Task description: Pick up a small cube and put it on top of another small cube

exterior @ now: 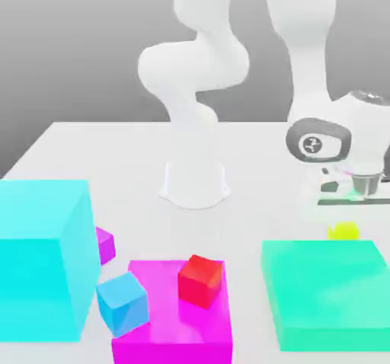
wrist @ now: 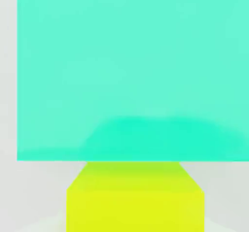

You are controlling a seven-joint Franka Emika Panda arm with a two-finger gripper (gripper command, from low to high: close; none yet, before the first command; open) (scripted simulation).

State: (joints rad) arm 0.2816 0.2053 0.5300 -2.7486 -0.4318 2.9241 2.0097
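We judge the pick is underway: the gripper (exterior: 366,191) hangs above the yellow cube (exterior: 343,231), which sits on the table (exterior: 114,157) just behind the green block (exterior: 327,294). Its jaws read open, probably holding nothing yet. Next, we need them settled around it and closed; the red cube (exterior: 201,280) waits on the magenta block (exterior: 171,332), well apart from the green block
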